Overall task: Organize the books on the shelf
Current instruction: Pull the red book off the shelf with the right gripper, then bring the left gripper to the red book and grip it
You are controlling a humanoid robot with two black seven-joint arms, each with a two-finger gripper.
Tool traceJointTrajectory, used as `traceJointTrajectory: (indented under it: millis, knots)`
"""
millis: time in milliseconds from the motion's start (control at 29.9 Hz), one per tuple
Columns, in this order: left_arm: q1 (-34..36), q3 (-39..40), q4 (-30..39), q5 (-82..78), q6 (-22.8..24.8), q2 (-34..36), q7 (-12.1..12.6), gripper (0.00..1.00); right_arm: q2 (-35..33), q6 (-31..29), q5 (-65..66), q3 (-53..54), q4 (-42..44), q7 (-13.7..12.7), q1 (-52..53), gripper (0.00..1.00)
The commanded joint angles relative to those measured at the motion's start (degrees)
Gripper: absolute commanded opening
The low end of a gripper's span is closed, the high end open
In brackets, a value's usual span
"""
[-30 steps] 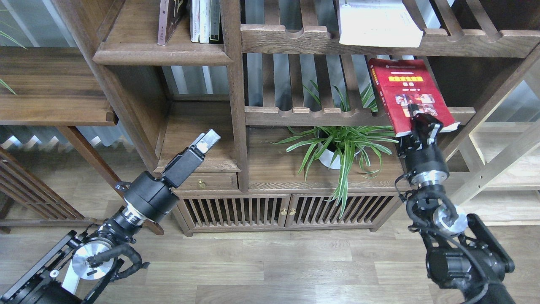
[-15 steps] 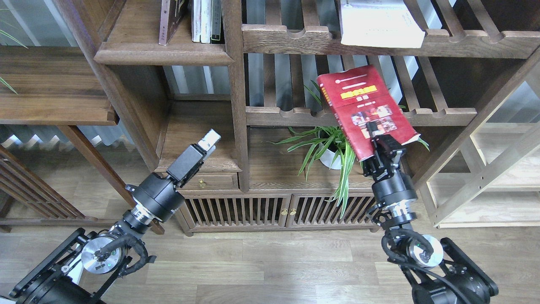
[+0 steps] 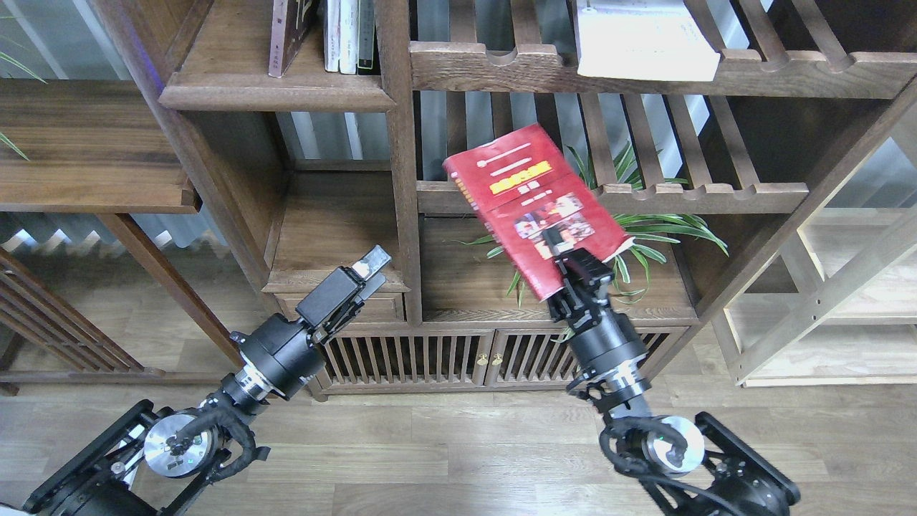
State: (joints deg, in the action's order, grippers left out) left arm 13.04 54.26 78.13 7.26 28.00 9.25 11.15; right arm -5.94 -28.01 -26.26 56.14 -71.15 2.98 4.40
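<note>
Before the bookcase, our right gripper (image 3: 566,261) pinched the red book (image 3: 534,208) by its lower edge; tilted, it could slip. Our left gripper (image 3: 369,269) stood open, empty.

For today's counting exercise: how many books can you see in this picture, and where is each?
6. A red book is in the right gripper. A white book lies on the top slatted rack. Four stand on the upper-left shelf: one maroon book, three thin books. The frame edge may hide others.

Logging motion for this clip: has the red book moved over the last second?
Yes. The red book, held by the right gripper, has travelled left and down, off the slatted rack, now covering the potted plant.
</note>
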Motion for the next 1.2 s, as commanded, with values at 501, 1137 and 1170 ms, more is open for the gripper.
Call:
traceJointTrajectory:
  millis: [501, 1137, 1170]
  knots:
    - [-1.1, -0.5, -0.3, -0.4, 0.0, 1.1, -0.1, 0.98, 5.9, 0.0, 6.0, -8.8, 0.0, 0.0, 0.1, 0.05]
    - [0.0, -0.7, -0.2, -0.8, 0.0, 0.2, -0.3, 0.98, 5.9, 0.0, 7.5, -10.1, 0.7, -0.1, -0.7, 0.05]
    - [0.1, -0.7, -0.2, -1.1, 0.0, 0.2, -0.3, 0.98, 5.9, 0.0, 7.5, -10.1, 0.7, -0.1, -0.7, 0.05]
